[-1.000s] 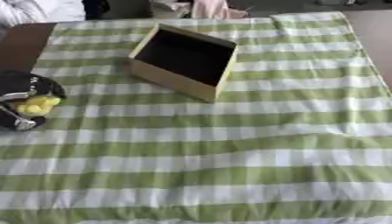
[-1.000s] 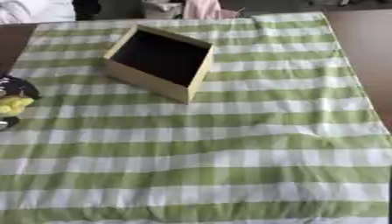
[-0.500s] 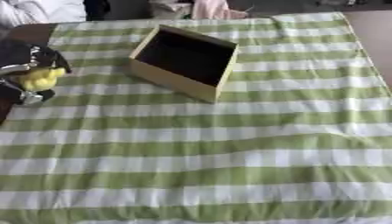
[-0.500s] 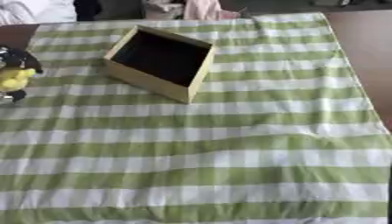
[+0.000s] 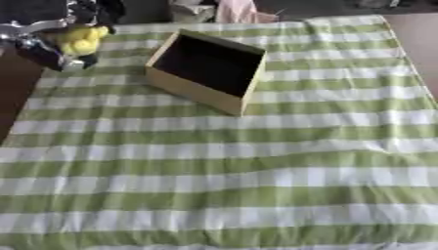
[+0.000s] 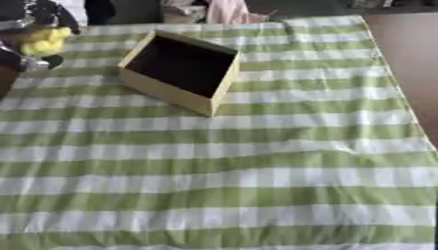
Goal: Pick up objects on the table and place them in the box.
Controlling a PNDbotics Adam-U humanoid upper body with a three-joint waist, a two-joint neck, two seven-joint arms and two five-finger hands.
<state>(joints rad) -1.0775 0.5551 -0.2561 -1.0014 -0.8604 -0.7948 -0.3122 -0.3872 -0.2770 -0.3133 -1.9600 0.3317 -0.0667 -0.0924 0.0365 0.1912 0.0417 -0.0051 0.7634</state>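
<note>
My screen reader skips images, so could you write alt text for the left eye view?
The left robot hand holds a yellow object near the upper left, beside an open, empty-looking box on a green-and-white checked cloth.

A matt, soft checked cloth (image 5: 256,161) covers the bench; the box (image 5: 184,88) looks like pale wood, dark inside.

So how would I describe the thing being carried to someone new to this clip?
Start at the tan box on the green-striped cloth. Look left of it to the left robot hand. It holds a small yellow object, the only yellow thing here.
</note>
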